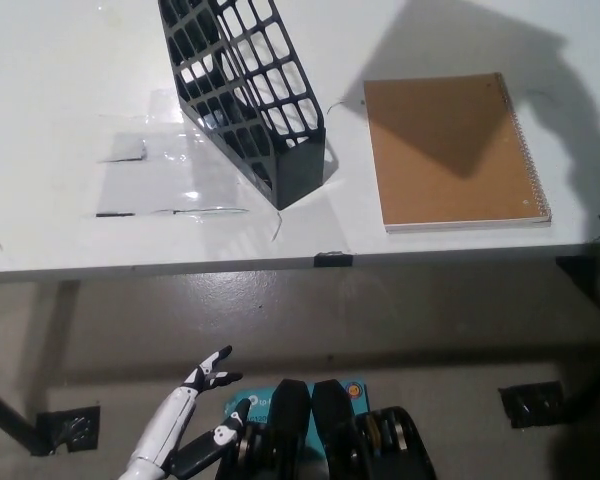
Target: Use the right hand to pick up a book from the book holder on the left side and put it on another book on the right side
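Note:
The black mesh book holder (250, 95) stands on the white table (60, 80), left of centre, and no book shows inside it. To its right a brown spiral-bound book (450, 150) lies flat near the table's front edge, with a dark shadow across its upper part. My black right arm and hand are out of the picture, and no second book is visible. Below the table at the lower left, my white left hand (205, 378) rests with its fingers apart, holding nothing.
A clear taped sheet (160, 170) lies flat on the table left of the holder. A small black clip (332, 260) sits on the table's front edge. Black table feet (535, 403) (68, 428) stand on the grey floor below.

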Controlling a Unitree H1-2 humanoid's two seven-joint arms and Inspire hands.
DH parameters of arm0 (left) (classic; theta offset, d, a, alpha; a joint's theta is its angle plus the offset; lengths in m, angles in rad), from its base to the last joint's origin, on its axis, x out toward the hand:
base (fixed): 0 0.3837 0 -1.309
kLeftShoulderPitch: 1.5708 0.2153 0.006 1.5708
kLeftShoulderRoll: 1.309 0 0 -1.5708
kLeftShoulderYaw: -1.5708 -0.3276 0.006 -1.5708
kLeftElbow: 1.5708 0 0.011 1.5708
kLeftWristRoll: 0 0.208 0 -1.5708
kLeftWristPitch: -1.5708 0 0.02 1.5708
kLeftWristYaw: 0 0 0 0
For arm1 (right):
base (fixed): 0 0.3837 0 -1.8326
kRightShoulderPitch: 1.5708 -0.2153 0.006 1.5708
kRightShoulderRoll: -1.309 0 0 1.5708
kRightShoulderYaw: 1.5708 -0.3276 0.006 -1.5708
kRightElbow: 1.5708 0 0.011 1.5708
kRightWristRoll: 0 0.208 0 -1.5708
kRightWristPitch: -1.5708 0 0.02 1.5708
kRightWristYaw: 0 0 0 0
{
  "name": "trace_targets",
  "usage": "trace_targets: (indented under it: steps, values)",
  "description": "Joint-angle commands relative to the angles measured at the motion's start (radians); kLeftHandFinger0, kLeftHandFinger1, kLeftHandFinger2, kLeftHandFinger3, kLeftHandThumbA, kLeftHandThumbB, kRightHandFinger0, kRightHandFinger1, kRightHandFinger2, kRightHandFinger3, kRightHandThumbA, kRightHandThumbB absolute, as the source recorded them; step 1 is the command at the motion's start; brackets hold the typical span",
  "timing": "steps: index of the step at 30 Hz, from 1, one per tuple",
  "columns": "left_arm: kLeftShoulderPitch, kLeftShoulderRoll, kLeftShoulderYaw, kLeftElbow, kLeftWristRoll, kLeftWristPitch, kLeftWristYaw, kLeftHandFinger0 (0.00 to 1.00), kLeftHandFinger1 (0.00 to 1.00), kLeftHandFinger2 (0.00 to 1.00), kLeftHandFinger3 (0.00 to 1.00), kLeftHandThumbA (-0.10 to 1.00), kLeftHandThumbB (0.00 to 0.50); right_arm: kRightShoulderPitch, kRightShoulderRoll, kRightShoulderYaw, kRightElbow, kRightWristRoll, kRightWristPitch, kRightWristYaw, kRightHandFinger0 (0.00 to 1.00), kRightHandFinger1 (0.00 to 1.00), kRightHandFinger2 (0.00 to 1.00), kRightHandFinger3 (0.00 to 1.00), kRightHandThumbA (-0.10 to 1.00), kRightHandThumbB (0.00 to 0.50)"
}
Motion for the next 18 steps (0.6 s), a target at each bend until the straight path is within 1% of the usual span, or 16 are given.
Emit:
trace_targets:
  steps: [1, 3, 5, 6, 9, 11, 12, 13, 14, 15, 16, 18]
  values:
    - [0.0, 0.003, 0.004, -0.017, -0.011, -0.033, 0.011, 0.94, 0.84, 0.78, 0.97, 0.62, 0.054, -0.044, -0.069, 0.038, 0.013, 0.084, -0.008, 0.088, 0.0, 0.28, 0.63, 0.85, -0.1, 0.121]
    - [0.0, 0.002, 0.004, -0.019, -0.01, -0.031, 0.01, 0.94, 0.84, 0.78, 0.97, 0.63, 0.055, -0.036, -0.079, 0.049, 0.028, 0.093, -0.008, 0.101, 0.0, 0.28, 0.63, 0.84, -0.1, 0.118]
    - [-0.001, 0.001, 0.003, -0.014, -0.012, -0.038, 0.01, 0.94, 0.85, 0.79, 0.97, 0.62, 0.041, -0.023, -0.089, 0.061, 0.054, 0.084, -0.008, 0.117, 0.0, 0.3, 0.66, 0.83, -0.1, 0.135]
    - [0.0, 0.001, 0.003, -0.015, -0.019, -0.036, 0.006, 0.94, 0.83, 0.78, 0.97, 0.61, 0.036, -0.012, -0.088, 0.066, 0.058, 0.07, -0.008, 0.124, 0.0, 0.31, 0.67, 0.83, -0.1, 0.134]
    - [0.008, -0.001, 0.004, -0.025, -0.018, -0.021, 0.005, 0.94, 0.83, 0.79, 0.98, 0.61, 0.042, 0.017, -0.088, 0.087, 0.064, 0.048, -0.008, 0.143, 0.0, 0.31, 0.68, 0.84, -0.1, 0.125]
    - [0.011, -0.003, 0.005, -0.029, -0.02, -0.019, 0.006, 0.93, 0.83, 0.79, 0.98, 0.62, 0.049, 0.027, -0.091, 0.098, 0.073, 0.029, -0.008, 0.164, 0.0, 0.31, 0.68, 0.83, -0.1, 0.118]
    - [0.011, -0.003, 0.005, -0.03, -0.018, -0.019, 0.006, 0.93, 0.84, 0.8, 0.98, 0.65, 0.053, 0.037, -0.09, 0.095, 0.088, 0.016, -0.009, 0.182, 0.0, 0.32, 0.69, 0.85, -0.1, 0.103]
    - [0.009, -0.002, 0.005, -0.031, -0.017, -0.02, 0.006, 0.94, 0.84, 0.81, 0.98, 0.65, 0.053, 0.039, -0.088, 0.094, 0.101, 0.009, -0.012, 0.185, 0.0, 0.32, 0.7, 0.85, -0.1, 0.103]
    - [0.008, 0.0, 0.004, -0.028, -0.012, -0.027, 0.01, 0.94, 0.85, 0.81, 0.98, 0.66, 0.052, 0.042, -0.086, 0.087, 0.119, 0.013, -0.011, 0.184, 0.0, 0.32, 0.71, 0.88, -0.1, 0.091]
    - [0.009, 0.001, 0.005, -0.035, -0.013, -0.017, 0.006, 0.94, 0.86, 0.82, 0.98, 0.67, 0.054, 0.043, -0.087, 0.087, 0.148, 0.007, -0.011, 0.185, 0.0, 0.33, 0.78, 1.0, -0.1, 0.069]
    - [0.01, 0.002, 0.006, -0.035, -0.015, -0.017, 0.005, 0.94, 0.86, 0.82, 0.98, 0.67, 0.054, 0.044, -0.086, 0.083, 0.165, 0.009, -0.012, 0.192, 0.0, 0.33, 0.8, 1.0, -0.1, 0.059]
    - [0.01, 0.003, 0.008, -0.036, -0.019, -0.012, 0.001, 0.95, 0.87, 0.83, 0.98, 0.67, 0.056, 0.049, -0.094, 0.093, 0.221, -0.003, -0.017, 0.224, 0.0, 0.32, 0.78, 1.0, -0.1, 0.082]
